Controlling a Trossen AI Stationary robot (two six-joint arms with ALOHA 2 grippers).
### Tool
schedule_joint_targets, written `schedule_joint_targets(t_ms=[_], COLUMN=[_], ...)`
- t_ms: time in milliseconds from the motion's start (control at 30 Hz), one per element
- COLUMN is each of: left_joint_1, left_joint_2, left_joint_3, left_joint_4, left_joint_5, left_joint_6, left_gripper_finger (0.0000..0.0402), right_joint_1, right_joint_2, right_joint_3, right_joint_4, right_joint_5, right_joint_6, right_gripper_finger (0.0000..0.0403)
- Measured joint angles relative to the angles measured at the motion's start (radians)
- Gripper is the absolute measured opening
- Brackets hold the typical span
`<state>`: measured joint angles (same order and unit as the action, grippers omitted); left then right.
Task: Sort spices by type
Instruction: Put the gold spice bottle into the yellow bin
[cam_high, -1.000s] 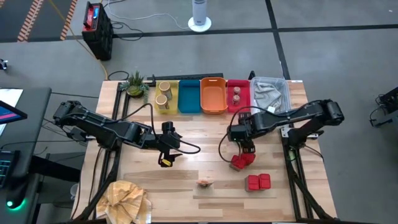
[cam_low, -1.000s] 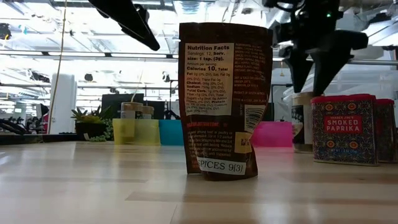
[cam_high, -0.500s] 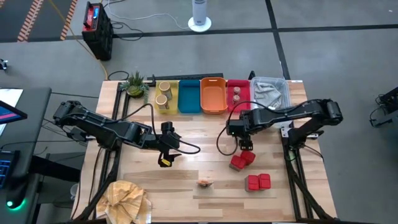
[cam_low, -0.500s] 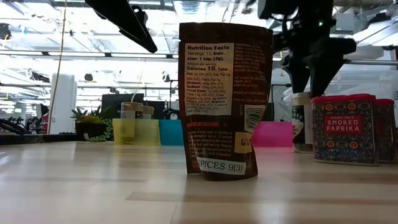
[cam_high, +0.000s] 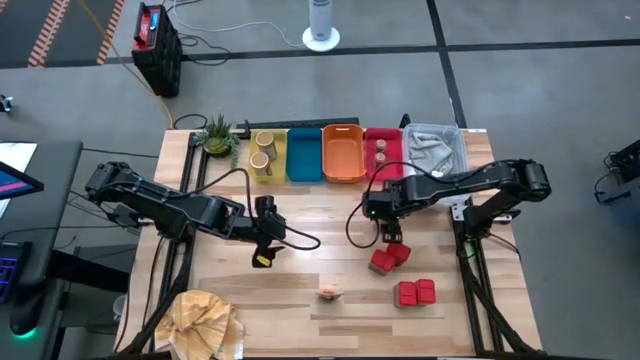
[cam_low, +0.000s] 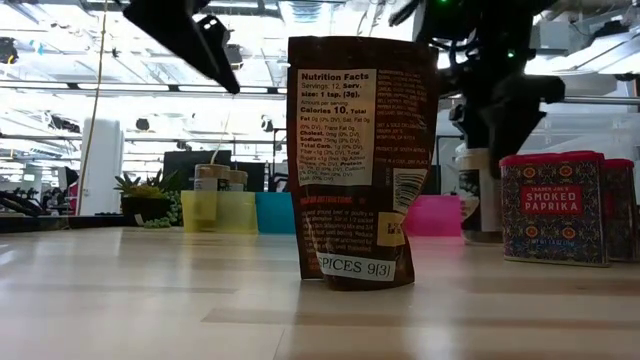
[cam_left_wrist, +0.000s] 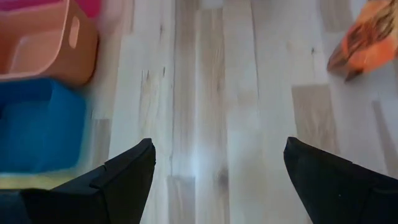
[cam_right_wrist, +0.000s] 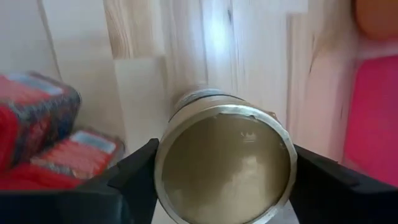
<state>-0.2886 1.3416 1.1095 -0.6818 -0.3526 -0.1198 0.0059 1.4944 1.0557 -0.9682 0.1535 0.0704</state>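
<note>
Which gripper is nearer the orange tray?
Right. The right gripper sits in front of the red tray, just diagonal from the orange tray, jaws around a round tub. The left gripper hangs farther off, before the yellow tray.

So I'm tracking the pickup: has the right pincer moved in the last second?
Yes. The right pincer moved down a little.
</note>
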Motion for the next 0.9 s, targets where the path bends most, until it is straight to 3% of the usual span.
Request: schedule_joint_targets(t_ms=[167, 433, 667, 900], left_joint_1=[-0.003, 0.000, 0.000, 0.007], left_joint_2=[-0.037, -0.080, -0.078, -0.097], left_joint_3=[0.000, 0.000, -0.182, -0.220], left_joint_4=[-0.072, -0.075, 0.258, 0.269], left_joint_5=[-0.023, -0.125, -0.146, -0.202], left_joint_6=[-0.014, 0.002, 0.062, 0.035], left_gripper_finger=[0.0338, 0.0338, 0.0338, 0.0338], right_joint_1=[-0.005, -0.038, -0.053, -0.042], right_joint_2=[0.001, 0.001, 0.007, 0.228], right_joint_3=[0.005, 0.158, 0.204, 0.373], right_joint_4=[0.055, 0.092, 0.235, 0.194], right_joint_5=[0.000, 0.001, -0.003, -0.064], right_joint_6=[-0.001, -0.023, -0.041, -0.096], right_gripper_finger=[0.0304, 0.0304, 0.0304, 0.0304])
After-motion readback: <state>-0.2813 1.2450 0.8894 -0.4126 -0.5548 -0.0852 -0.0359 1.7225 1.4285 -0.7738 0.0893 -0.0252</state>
